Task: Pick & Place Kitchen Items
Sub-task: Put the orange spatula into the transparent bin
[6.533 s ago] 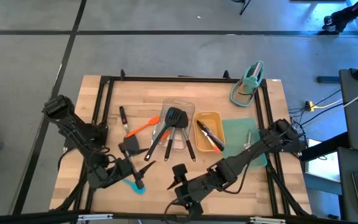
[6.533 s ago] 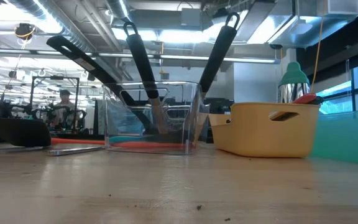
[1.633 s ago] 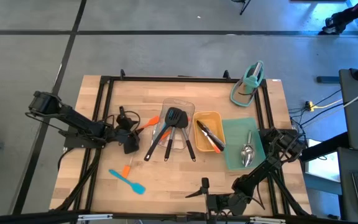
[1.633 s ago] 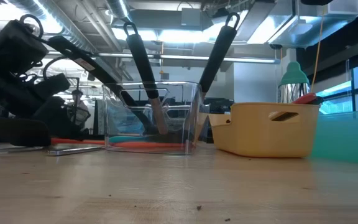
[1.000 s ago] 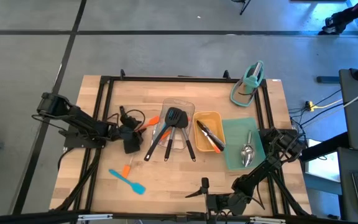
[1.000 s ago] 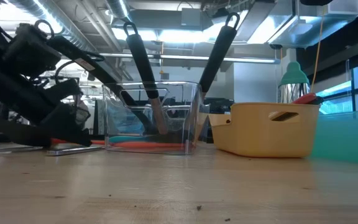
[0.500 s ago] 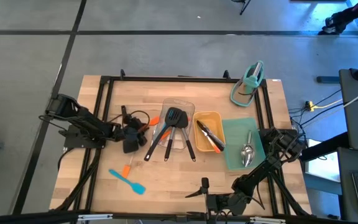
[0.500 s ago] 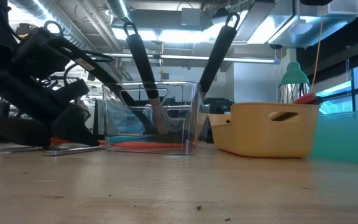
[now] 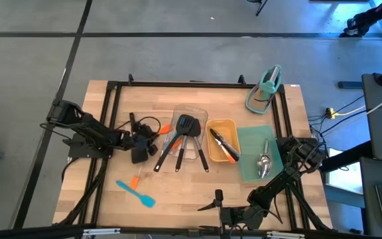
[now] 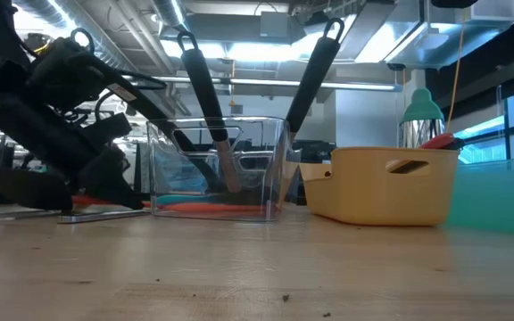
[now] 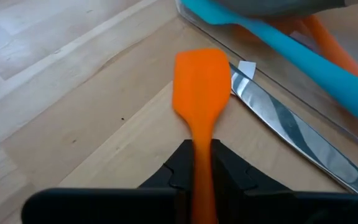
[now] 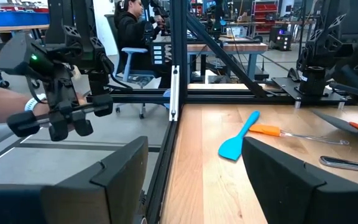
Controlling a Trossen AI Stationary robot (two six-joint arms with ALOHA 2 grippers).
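An orange spatula [image 11: 202, 81] lies on the wooden table just left of the clear tray [image 9: 201, 114]; my left gripper [image 11: 202, 171] is shut on its handle. In the high view that gripper [image 9: 146, 137] sits at the table's left middle, and the spatula's blade [image 9: 163, 127] points toward the tray. Black turners [image 9: 186, 126] lean in the clear tray. My right gripper [image 12: 197, 186] stands open and level near the table's near edge, with nothing between its fingers. A blue spatula [image 9: 136, 193] lies on the table near the front left. My left gripper pinches the orange spatula's handle [image 11: 202, 146] between its two fingers, just behind the blade. The fingers come slanting down from the table's left and lie along the handle. The blade [image 11: 202, 74] rests flat on the wood.
A steel utensil [image 11: 291, 134] lies beside the orange blade, against the clear tray's wall. A yellow tray [image 9: 222, 141] holds tongs, and a green mat [image 9: 252, 143] bears a spoon [image 9: 264, 163]. A teal stand [image 9: 265, 89] is at the far right. People show beyond the table.
My left arm has edged toward the clear tray, and its fingers have shut on the orange spatula's handle. The spatula stays on the table. My right arm has moved down and sideways.
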